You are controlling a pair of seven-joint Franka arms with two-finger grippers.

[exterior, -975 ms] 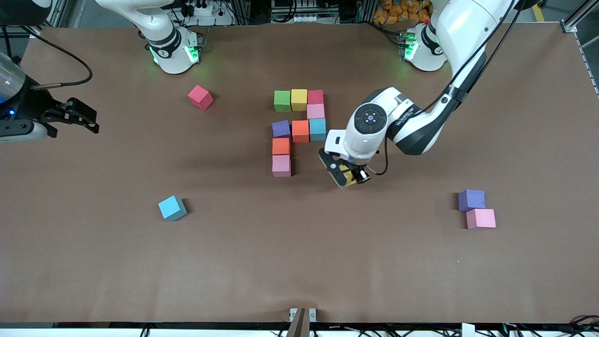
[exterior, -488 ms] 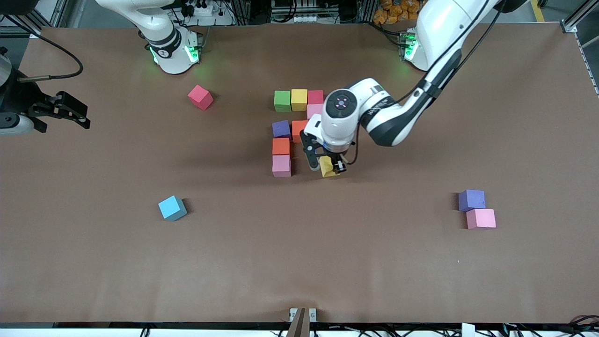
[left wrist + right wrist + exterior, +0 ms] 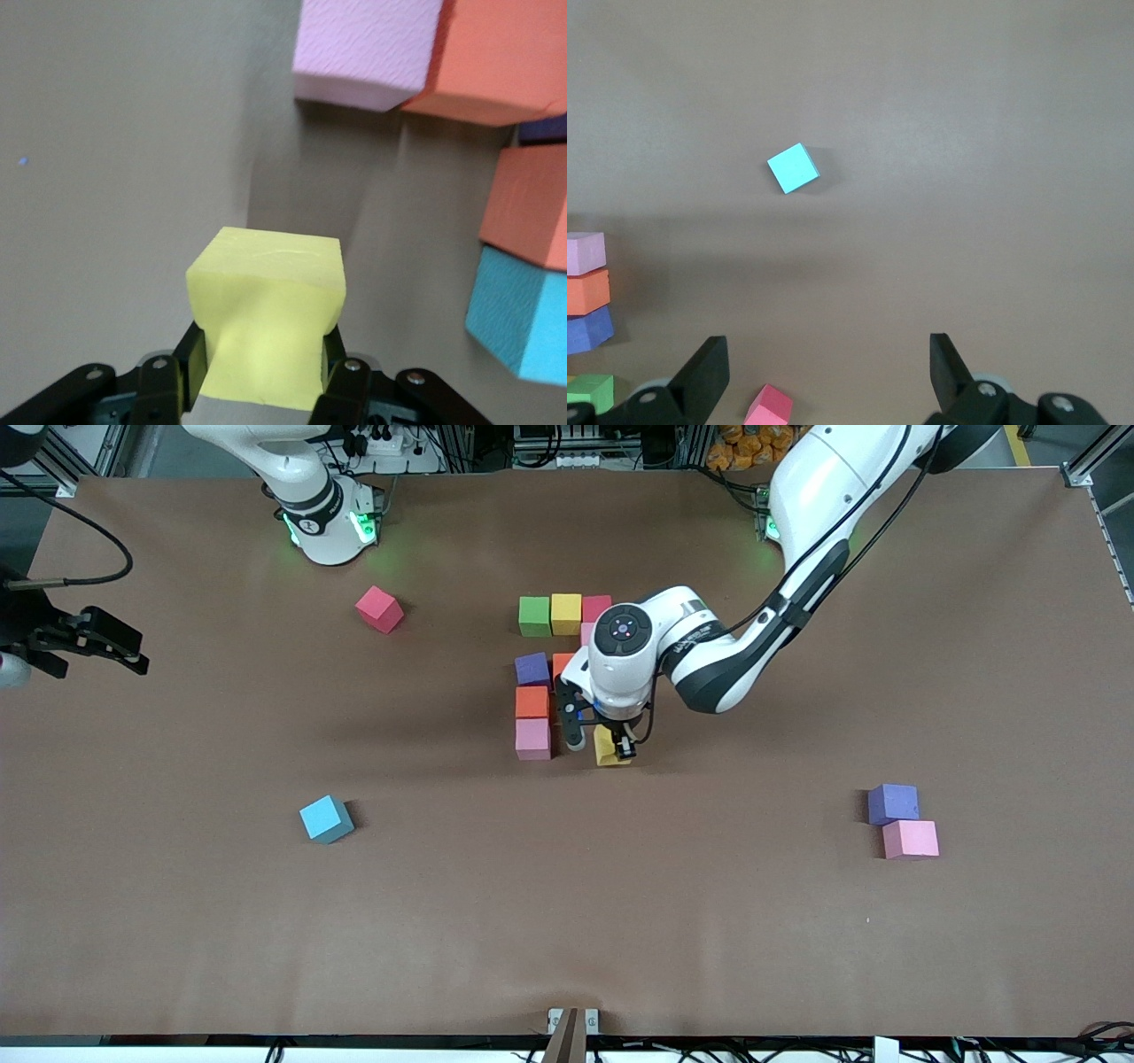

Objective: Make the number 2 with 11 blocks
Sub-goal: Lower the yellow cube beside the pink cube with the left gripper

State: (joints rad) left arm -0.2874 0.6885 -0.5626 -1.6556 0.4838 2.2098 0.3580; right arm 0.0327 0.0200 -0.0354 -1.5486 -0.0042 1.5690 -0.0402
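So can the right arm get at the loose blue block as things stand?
Probably yes. The right gripper hangs open at the right arm's end of the table, holding nothing, and the blue block sits alone on bare table with no cube touching it. The left gripper is busy elsewhere.

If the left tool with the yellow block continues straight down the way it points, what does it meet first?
Probably bare table. The left tool, shut on the yellow block, points at open surface beside the pink block; height above it is unclear.
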